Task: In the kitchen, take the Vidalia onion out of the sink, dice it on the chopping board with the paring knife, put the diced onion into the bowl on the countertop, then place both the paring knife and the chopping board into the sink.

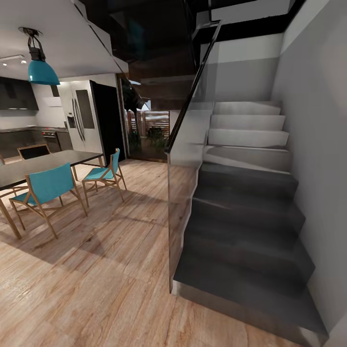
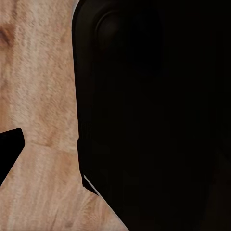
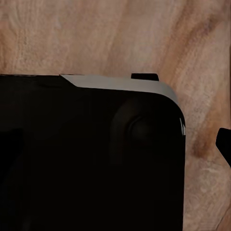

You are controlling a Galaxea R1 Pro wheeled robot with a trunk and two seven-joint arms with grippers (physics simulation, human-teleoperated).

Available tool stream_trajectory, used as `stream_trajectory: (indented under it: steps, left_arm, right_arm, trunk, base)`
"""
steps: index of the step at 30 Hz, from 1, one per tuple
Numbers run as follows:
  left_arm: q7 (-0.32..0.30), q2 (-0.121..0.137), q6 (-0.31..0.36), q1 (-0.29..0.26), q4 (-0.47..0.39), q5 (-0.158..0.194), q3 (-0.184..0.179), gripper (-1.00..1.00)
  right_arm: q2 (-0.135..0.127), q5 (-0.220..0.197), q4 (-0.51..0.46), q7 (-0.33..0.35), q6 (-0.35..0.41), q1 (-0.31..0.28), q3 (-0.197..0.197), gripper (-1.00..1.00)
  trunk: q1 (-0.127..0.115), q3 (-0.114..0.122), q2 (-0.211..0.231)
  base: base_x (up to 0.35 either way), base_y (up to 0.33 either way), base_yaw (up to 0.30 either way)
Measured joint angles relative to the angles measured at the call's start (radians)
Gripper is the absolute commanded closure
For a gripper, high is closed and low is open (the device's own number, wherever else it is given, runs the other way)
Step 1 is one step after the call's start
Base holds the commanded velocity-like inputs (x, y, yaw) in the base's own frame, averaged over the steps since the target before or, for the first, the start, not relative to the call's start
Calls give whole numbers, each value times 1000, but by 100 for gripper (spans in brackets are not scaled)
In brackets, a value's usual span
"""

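The onion, chopping board, paring knife, bowl and sink are out of view. Far off at the left of the head view lies the kitchen, with a countertop (image 1: 24, 129) over dark cabinets and a steel fridge (image 1: 83, 117). Both wrist views look down on wooden floor (image 2: 38, 96) (image 3: 115, 33) past the robot's black body (image 2: 154, 115) (image 3: 86, 159). A dark tip (image 2: 9, 147) pokes in at the edge of the left wrist view and another dark tip (image 3: 224, 144) at the edge of the right wrist view. Whether the fingers stand apart is unclear.
A dark dining table (image 1: 33, 166) with teal chairs (image 1: 48, 190) (image 1: 107, 174) stands at the left. A dark staircase (image 1: 246, 212) with a glass balustrade (image 1: 185, 159) rises at the right. Wooden floor (image 1: 111, 270) runs between them toward a glazed door (image 1: 147, 130). A teal lamp (image 1: 42, 71) hangs overhead.
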Motion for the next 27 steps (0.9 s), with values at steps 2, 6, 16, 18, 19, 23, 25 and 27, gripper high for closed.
stream_trajectory:
  steps: [2, 6, 16, 18, 19, 23, 25, 27]
  left_arm:
    - [0, 0, 0, 0, 0, 0, 0, -100]
    - [0, 0, 0, 0, 0, 0, 0, -100]
    - [0, 0, 0, 0, 0, 0, 0, -100]
    - [0, 0, 0, 0, 0, 1, 0, -100]
    - [0, 0, 0, 0, 0, 2, 0, -100]
    - [-2, -14, 0, 0, 0, 5, 2, -100]
    - [-3, -14, 0, 0, 0, 5, 2, -100]
    - [-3, -14, -1, 0, -1, 5, 4, -100]
  right_arm:
    - [0, 0, 0, 0, -15, 0, 0, -100]
    - [0, 0, 0, -1, -28, 0, 0, -100]
    - [0, 0, 0, 0, -31, 0, 0, -100]
    - [0, 0, 0, 0, -31, 0, 0, -100]
    - [0, 0, 0, -1, -31, 0, 0, -100]
    - [5, -3, -1, 0, -31, 0, -1, -100]
    - [8, -2, -2, 4, -37, 0, 0, -100]
    - [7, -1, -3, 5, -42, 0, 0, -100]
  trunk:
    - [0, 0, 0]
    - [0, 0, 0]
    - [0, 0, 0]
    - [0, 0, 0]
    - [0, 0, 0]
    - [0, 0, 0]
    - [0, 0, 0]
    - [0, 0, 0]
  base:
    - [0, 0, 0]
    - [0, 0, 0]
    - [0, 0, 0]
    - [0, 0, 0]
    - [0, 0, 0]
    - [0, 0, 0]
    - [0, 0, 0]
    - [0, 0, 0]
